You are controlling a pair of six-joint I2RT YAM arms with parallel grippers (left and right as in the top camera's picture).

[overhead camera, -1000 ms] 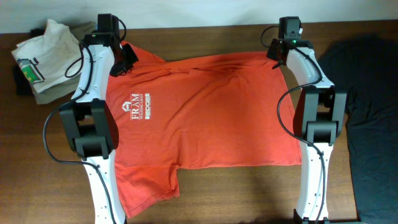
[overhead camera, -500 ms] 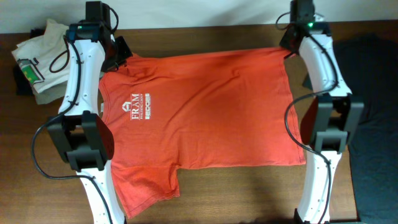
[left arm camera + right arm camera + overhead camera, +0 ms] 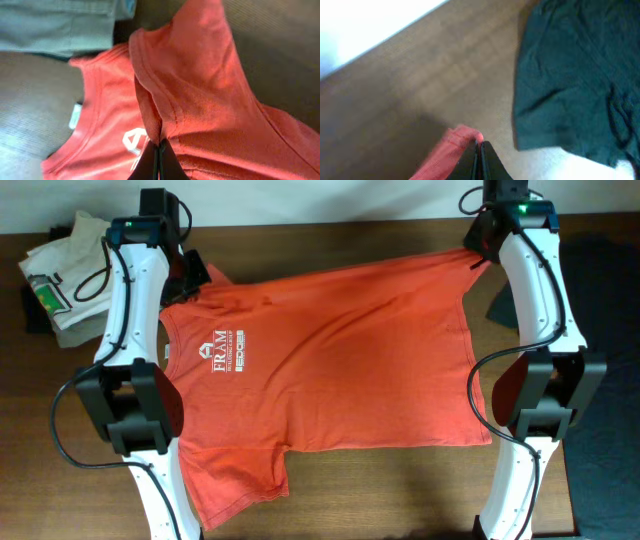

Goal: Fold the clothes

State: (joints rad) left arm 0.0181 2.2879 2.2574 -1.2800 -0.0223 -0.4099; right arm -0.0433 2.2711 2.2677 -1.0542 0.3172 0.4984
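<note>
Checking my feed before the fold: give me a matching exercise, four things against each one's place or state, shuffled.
Things:
1. orange-red cotton T-shirt
2. white shirt with green mark
3. dark crumpled garment
4. left arm's fingers

Place or state:
A. right end of the wooden table
B. shut on red cloth
C. spread out in the middle, print up
D. far-left corner

Pairs: 1-C, 2-D, 3-A, 4-B
</note>
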